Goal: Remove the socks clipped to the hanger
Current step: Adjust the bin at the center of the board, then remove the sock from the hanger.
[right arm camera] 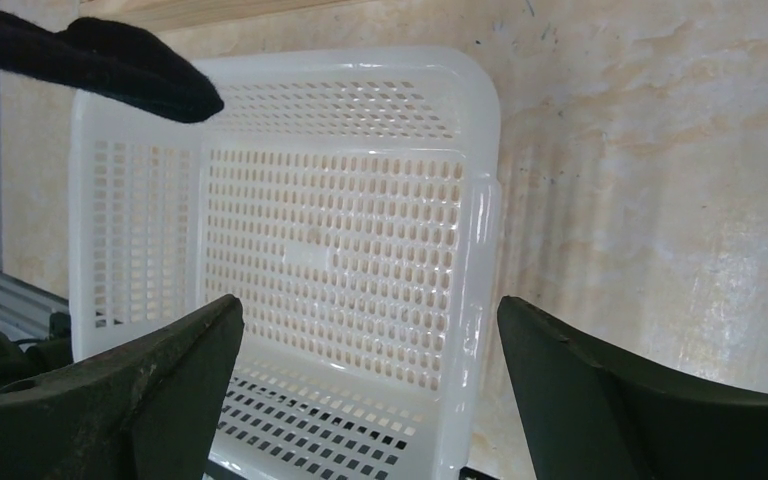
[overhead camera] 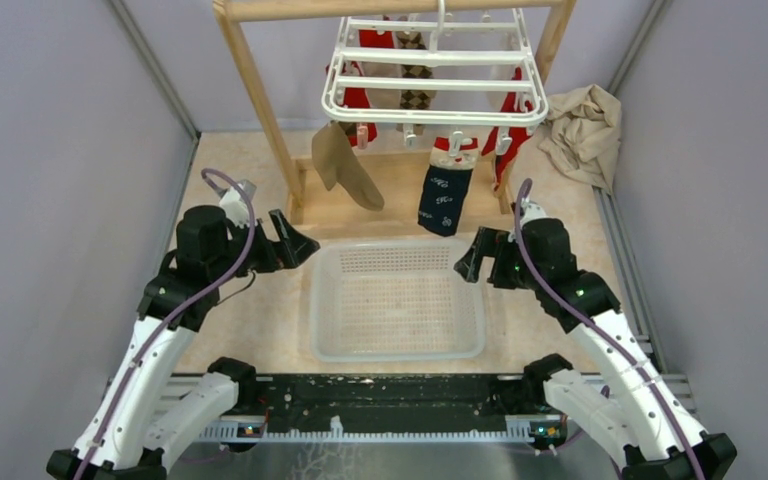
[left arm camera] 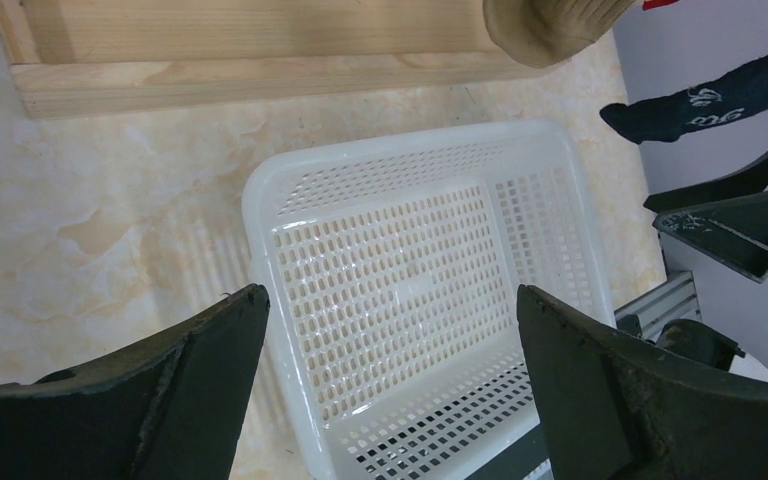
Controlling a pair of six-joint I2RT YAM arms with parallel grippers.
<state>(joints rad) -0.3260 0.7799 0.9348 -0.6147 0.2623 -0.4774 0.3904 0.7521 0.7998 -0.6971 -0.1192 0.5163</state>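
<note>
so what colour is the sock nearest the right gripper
Navy sock with white markings; clearest in the top external view.

Hanger: white plastic.
Tan sock: plain tan, up ahead of the left gripper.
Navy sock: dark navy with small white motifs, ahead of the right gripper.
Red socks: red with white trim.
Back sock: brown and cream diamonds, as far as the distance lets one tell.
Basket: translucent white with a grid of slots, between both grippers.
Wooden frame: pale wood.
Crumpled cloth: beige.
Tabletop: cream marbling.
Both grippers: black fingers.
</note>
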